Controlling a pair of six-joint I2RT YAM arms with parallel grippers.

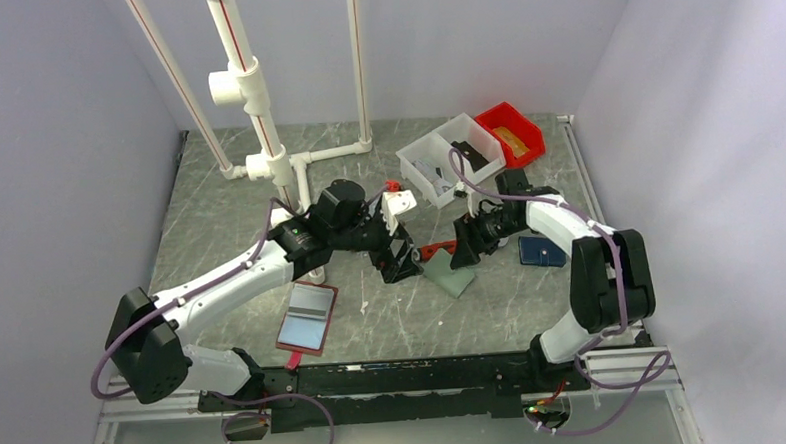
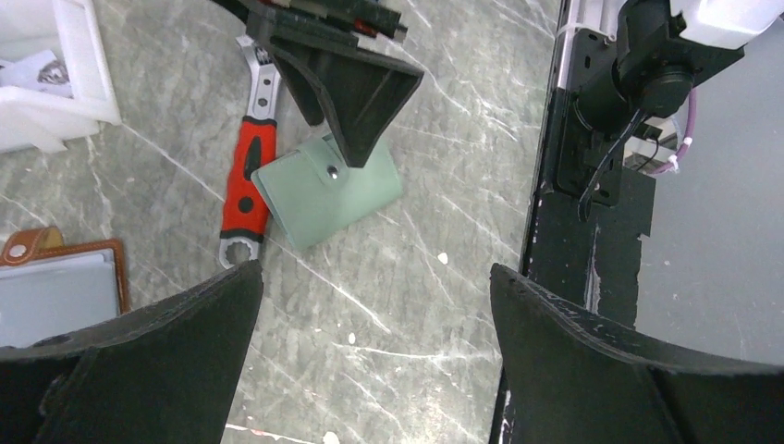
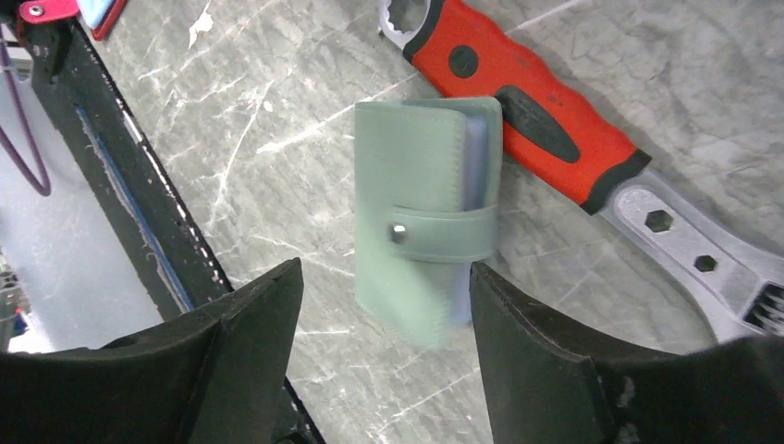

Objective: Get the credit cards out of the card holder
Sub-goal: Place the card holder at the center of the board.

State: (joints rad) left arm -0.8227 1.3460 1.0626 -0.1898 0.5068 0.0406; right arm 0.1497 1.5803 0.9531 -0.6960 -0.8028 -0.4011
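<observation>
The holder (image 3: 421, 222) lies flat on the table (image 1: 217, 190) about midway between the two arms, shut, with its strap (image 3: 444, 231) snapped across the cover. One long edge sits just beside the red handle of the wrench (image 3: 536, 120). No cards show. Only pale blue-grey leaves peep out at that edge, so the cards are presumably tucked inside.

The right gripper (image 3: 384, 268) hangs over the holder with its jaws apart and nothing clamped between them. The holder's near end is blurred, so I cannot tell whether it is quite at rest. The left gripper (image 2: 374, 268) is spread wide and empty, a little to the left.

It looks light and soft-covered, likely to bend and to skate on the smooth table if pushed. Probably the best hold is across the narrow width near the spine, with one gripper pinning it there while the other lifts the strap's free end at the snap (image 3: 399, 233). The cards should be stiff, thin and slick — best pinched by an exposed edge.
</observation>
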